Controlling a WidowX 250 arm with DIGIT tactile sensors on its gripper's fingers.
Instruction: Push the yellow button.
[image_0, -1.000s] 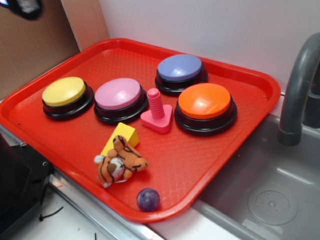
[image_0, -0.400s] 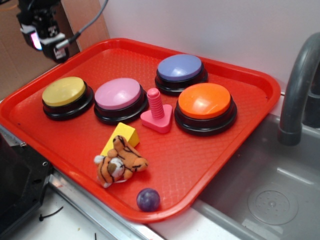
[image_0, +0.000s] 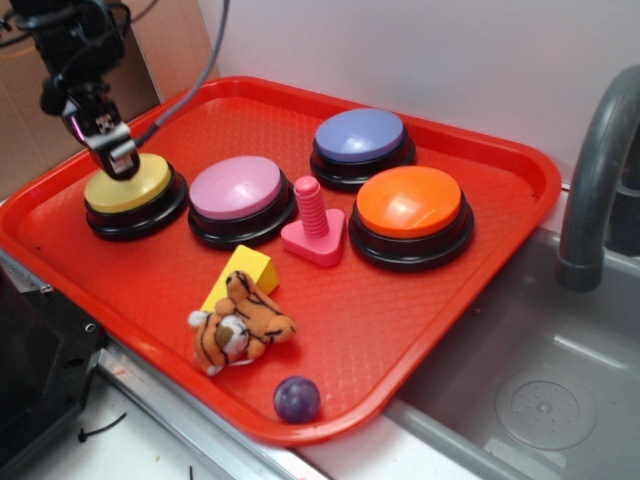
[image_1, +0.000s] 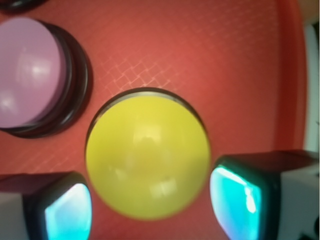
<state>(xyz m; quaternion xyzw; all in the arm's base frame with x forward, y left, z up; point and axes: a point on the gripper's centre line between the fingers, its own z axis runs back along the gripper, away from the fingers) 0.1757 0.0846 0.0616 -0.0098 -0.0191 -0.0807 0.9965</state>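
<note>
The black pincer (image_0: 118, 160), fingers spread wide and empty, hangs over the smooth yellow domed button (image_1: 147, 156) directly beneath it. Off-centre descent could skid off the dome's slope toward the neighbouring pink domed button (image_1: 31, 72).

In the exterior view the gripper (image_0: 118, 160) covers the back of the yellow button (image_0: 135, 190), so we cannot tell contact. The faucet (image_0: 595, 190) runs off the right edge. In the wrist view the pink button (image_1: 30, 75) is cut at left, and the 2 fingers (image_1: 67, 212) are blurred.
</note>
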